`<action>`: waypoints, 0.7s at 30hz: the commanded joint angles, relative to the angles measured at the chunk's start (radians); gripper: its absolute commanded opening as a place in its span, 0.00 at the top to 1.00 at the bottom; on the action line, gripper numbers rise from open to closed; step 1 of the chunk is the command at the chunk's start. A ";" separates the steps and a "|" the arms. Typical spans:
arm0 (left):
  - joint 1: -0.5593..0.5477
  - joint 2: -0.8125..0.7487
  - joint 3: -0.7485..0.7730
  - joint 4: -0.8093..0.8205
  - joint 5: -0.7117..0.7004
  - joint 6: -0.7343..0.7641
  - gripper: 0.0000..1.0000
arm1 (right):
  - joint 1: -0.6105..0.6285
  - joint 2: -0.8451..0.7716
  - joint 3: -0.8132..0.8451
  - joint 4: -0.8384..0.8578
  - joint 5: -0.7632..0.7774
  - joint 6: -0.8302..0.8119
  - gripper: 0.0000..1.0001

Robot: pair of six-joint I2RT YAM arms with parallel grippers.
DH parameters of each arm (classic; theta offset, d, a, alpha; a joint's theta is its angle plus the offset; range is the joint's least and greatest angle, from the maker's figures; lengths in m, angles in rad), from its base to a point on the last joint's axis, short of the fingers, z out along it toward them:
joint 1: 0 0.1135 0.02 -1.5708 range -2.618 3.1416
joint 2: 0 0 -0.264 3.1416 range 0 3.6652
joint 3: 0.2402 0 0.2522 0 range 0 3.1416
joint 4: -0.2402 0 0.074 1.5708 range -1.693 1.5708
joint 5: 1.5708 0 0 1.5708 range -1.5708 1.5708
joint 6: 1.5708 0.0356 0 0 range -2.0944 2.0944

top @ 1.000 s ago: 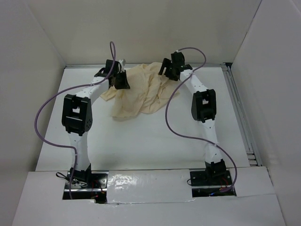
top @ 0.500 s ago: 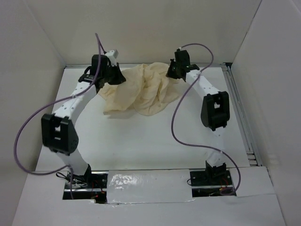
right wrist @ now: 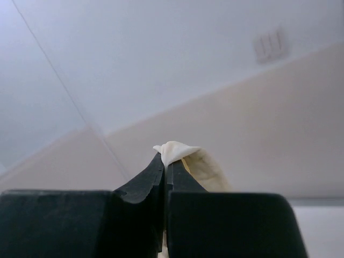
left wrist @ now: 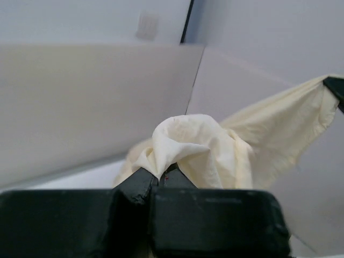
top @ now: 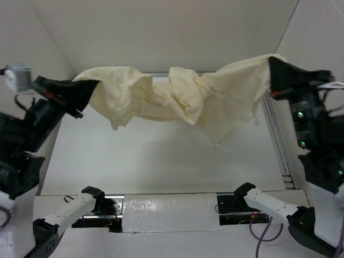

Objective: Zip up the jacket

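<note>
The cream jacket [top: 183, 99] hangs in the air above the table, stretched between both arms and sagging in bunched folds in the middle. My left gripper [top: 88, 86] is shut on its left end; the left wrist view shows fabric [left wrist: 188, 145] pinched between the closed black fingers [left wrist: 137, 185]. My right gripper [top: 275, 72] is shut on the right end, high by the right wall. In the right wrist view a small tuft of jacket [right wrist: 180, 149] pokes out between the closed fingers [right wrist: 148, 180]. No zipper can be seen in the folds.
White table [top: 156, 161] lies below the hanging cloth. Enclosure walls stand at the back and on both sides. A metal rail [top: 277, 145] runs along the table's right edge. Both arm bases [top: 102, 207] sit at the near edge.
Both arms have lifted and swung outward, raising the jacket off the table and leaving it sagging between them. The right gripper closed on the fabric during the last second.
</note>
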 commanded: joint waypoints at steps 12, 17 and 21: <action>0.031 0.391 0.112 -0.186 -0.216 -0.133 1.00 | -0.157 0.281 -0.028 -0.346 0.187 0.165 1.00; 0.122 0.732 -0.007 -0.198 -0.216 -0.210 1.00 | -0.329 0.360 -0.484 -0.116 -0.080 0.274 1.00; 0.177 1.035 0.177 -0.279 -0.254 -0.226 1.00 | -0.415 0.478 -0.561 -0.051 -0.114 0.280 0.68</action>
